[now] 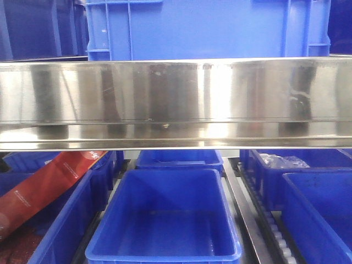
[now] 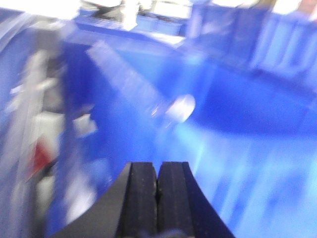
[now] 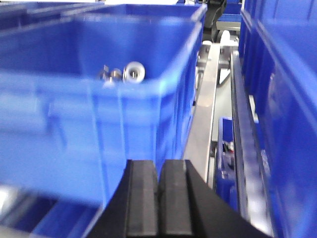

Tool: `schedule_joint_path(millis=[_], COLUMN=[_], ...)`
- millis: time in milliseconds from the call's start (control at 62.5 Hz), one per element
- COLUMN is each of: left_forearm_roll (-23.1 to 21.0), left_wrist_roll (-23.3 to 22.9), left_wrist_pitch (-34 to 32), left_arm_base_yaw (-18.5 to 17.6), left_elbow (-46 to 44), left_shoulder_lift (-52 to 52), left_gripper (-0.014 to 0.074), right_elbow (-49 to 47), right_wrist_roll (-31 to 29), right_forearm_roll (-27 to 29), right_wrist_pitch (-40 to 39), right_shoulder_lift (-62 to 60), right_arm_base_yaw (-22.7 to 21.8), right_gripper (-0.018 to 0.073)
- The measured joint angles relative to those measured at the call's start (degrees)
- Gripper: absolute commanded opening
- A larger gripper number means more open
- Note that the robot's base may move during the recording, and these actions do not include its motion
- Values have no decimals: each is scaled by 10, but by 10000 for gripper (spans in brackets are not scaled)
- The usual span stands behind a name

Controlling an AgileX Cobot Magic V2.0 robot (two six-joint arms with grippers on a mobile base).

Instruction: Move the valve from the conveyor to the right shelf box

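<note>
The conveyor is out of view. My left gripper [image 2: 158, 166] is shut with nothing showing between its jaws; its view is blurred. It hangs outside the near left corner of a blue box [image 2: 237, 148] where a small silvery round part [image 2: 181, 108] lies, too blurred to name. My right gripper [image 3: 158, 163] is shut and empty, close to the near right corner of a blue box [image 3: 99, 124]. Inside that box, by its far wall, lie a white-and-metal valve-like part [image 3: 134, 72] and two small metal pieces [image 3: 110, 75]. Neither gripper shows in the front view.
A wide steel shelf beam [image 1: 176, 102] crosses the front view, with a blue crate [image 1: 209, 30] above it. Below stand an open blue box [image 1: 165, 220], more blue boxes to the right [image 1: 319, 209], and a red package [image 1: 44, 184] at left. A steel roller rail [image 3: 208, 109] runs beside my right gripper.
</note>
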Motion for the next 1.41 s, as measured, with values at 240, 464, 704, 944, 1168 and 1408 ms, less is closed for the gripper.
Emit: schedule_joint_path(millis=[240,464,704,944,1168,1408], left_forearm_roll=[-3,-3,-4,-4,-4,-4], left_wrist_roll=[-1,-1,-1,-1,-1,-2], left_wrist_pitch=[-11,-19,-23,-23,-23,-23], left_arm_base_yaw=[0,0,0,0,0,0], left_elbow=[144,171,171,173,173,173], left_shoulder_lift=[-160,-255,-292,-292,-292,-292], left_gripper=[-111,-111,-111,-111,-111,-111], right_elbow=[92,96,96,102,167,303], right_wrist_roll=[0,0,0,0,0,0], right_forearm_roll=[0,0,0,0,-12,-25], right_wrist_pitch=[2,-11,-15,-17,-57,-81], right_shoulder_lift=[-143,-217,-232,-233,-283,-366], right_arm_base_yaw=[0,0,0,0,-32,-129], right_gripper=[-167,-167,-167,-167,-167,-167])
